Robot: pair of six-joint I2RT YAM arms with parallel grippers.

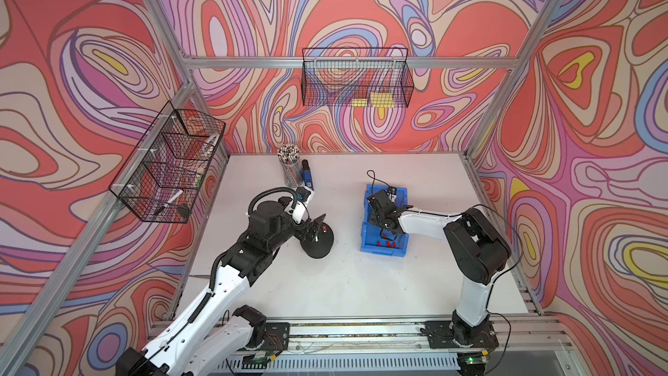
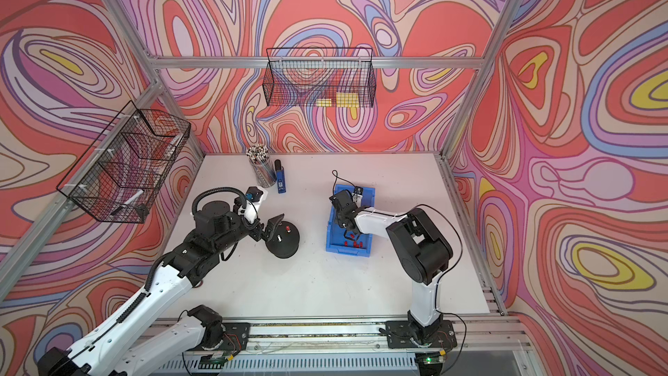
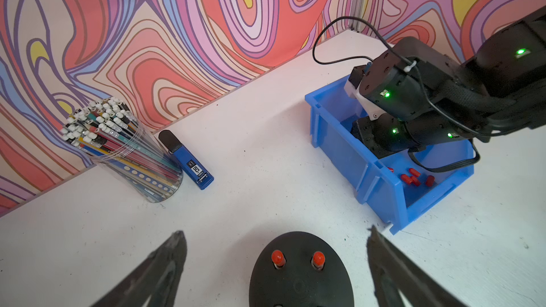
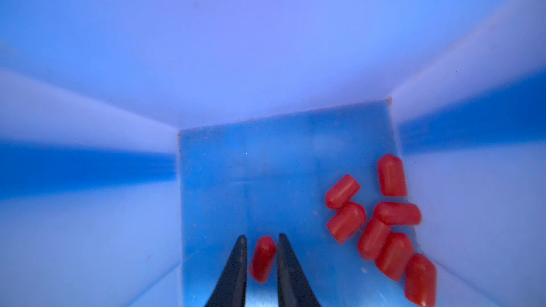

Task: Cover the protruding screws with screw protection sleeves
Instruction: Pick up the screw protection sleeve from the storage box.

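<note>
On my left side, the left gripper (image 3: 276, 233) hangs wide open over the black dome base (image 3: 298, 284), one finger on each side of it and touching nothing. Two of the protruding screws already wear red caps (image 3: 278, 257) on the far side of the dome. In a top view I can make out one bare screw (image 2: 280, 238) nearer the arm.

To the right and a little farther out, the right gripper (image 4: 262, 237) is down inside the blue bin (image 3: 369, 172). Its fingers are still part open around a single sleeve (image 4: 262, 259), which sits lengthwise between them. The other screw protection sleeves (image 4: 373, 239) lie in a loose heap on the bin floor, just beside the gripper and clear of it.

At the far edge of the bench (image 1: 343, 283) stands a cup of pencils (image 1: 289, 164).
</note>
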